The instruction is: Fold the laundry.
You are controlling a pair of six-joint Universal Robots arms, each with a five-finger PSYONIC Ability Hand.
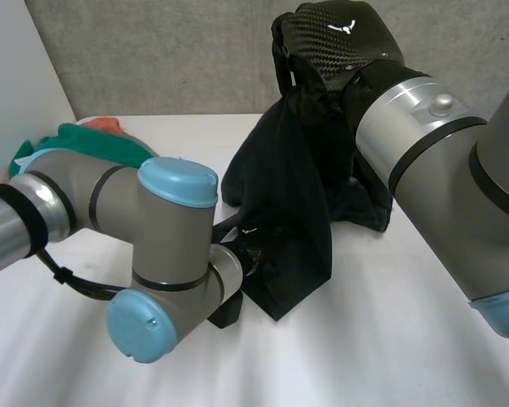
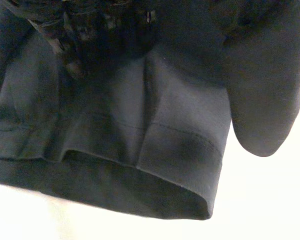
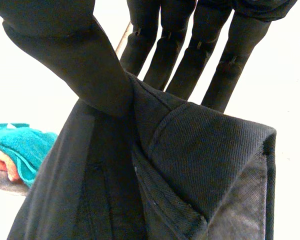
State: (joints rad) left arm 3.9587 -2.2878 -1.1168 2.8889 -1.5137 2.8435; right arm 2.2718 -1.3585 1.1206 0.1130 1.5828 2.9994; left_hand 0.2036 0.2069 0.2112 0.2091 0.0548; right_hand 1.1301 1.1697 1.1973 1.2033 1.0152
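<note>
One white table [image 1: 407,339] carries everything. One black woven garment [image 1: 288,195] hangs from the raised right hand [image 1: 339,42], clamped between its thumb and straight fingers [image 3: 210,45]. Its hem drapes over the left hand [image 2: 85,30]; whether that hand grips it, I cannot tell. One small heap of teal and orange cloths [image 1: 93,140] lies well apart from both hands.

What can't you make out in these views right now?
- Left hand: in the head view the garment covers it; in its wrist view it blends into the dark garment.
- Garment's top: the right hand hides it in the head view.
- Laundry pile: the left arm hides most of it; the right wrist view's edge cuts it.
</note>
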